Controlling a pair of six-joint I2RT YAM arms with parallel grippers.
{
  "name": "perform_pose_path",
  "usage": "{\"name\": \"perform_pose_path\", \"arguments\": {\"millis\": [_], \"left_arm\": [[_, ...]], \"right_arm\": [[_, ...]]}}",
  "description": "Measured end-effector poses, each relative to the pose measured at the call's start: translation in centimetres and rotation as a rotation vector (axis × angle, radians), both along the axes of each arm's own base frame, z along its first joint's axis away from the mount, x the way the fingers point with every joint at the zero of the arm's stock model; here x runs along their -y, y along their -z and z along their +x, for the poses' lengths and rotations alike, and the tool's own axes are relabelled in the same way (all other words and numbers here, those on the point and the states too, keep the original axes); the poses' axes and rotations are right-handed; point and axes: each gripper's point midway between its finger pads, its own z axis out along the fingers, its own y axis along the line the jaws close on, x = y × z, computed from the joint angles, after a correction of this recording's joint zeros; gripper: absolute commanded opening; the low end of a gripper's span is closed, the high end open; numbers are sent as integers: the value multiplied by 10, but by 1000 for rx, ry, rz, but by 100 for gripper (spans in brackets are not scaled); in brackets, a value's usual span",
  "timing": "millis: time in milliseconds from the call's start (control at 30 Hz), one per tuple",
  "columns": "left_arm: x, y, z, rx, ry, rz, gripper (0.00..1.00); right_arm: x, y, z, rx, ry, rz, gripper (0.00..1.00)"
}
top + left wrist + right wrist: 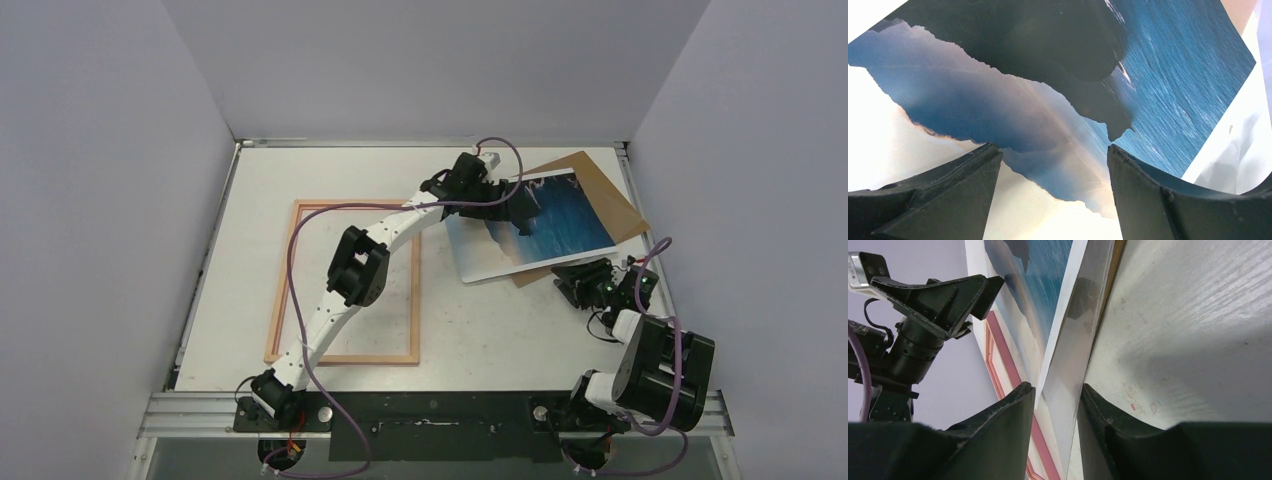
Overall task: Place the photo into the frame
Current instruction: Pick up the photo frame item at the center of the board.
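The photo (pixel 545 225), blue sea with dark mountains, lies at the right on a brown cardboard board (pixel 605 185). My left gripper (pixel 515 212) hovers over it. In the left wrist view that gripper (pixel 1055 152) stands open, with only the print (pixel 1168 75) below it. My right gripper (pixel 578 277) is at the photo's near edge. In the right wrist view its fingers (pixel 1055 387) stand narrowly apart on either side of the photo's white border (pixel 1060 335) and a clear sheet (pixel 1075 360). The frame (pixel 342 285) lies flat at the left, under the left arm.
The frame's pink side (pixel 1005 357) shows beyond the photo in the right wrist view, with the left gripper (pixel 948 295) above it. The brown board's edge (pixel 1115 270) lies under the clear sheet on the white table (pixel 1193 315). Walls enclose the table.
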Motion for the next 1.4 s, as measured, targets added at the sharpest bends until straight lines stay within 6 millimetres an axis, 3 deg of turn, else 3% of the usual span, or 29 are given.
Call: {"name": "perform_pose_path", "arguments": {"millis": [100, 433, 533, 767, 1000, 1200, 1400], "left_arm": [[0, 0, 0, -7, -6, -5, 77], [-1, -2, 1, -43, -25, -32, 77], [-3, -3, 2, -64, -32, -46, 78], [-1, -6, -6, -113, -9, -73, 80], [-21, -3, 5, -113, -14, -55, 80], [-44, -2, 17, -92, -23, -27, 80], [-51, -2, 20, -76, -9, -7, 80]], "right_arm": [[-1, -3, 1, 19, 9, 20, 32], [1, -22, 14, 39, 92, 144, 0], [2, -22, 10, -16, 87, 115, 0], [10, -50, -2, -82, 53, -49, 0], [25, -67, -31, -274, 64, -196, 0], [45, -106, -51, -347, 91, -356, 0], [54, -148, -70, -341, 143, -463, 0]]}}
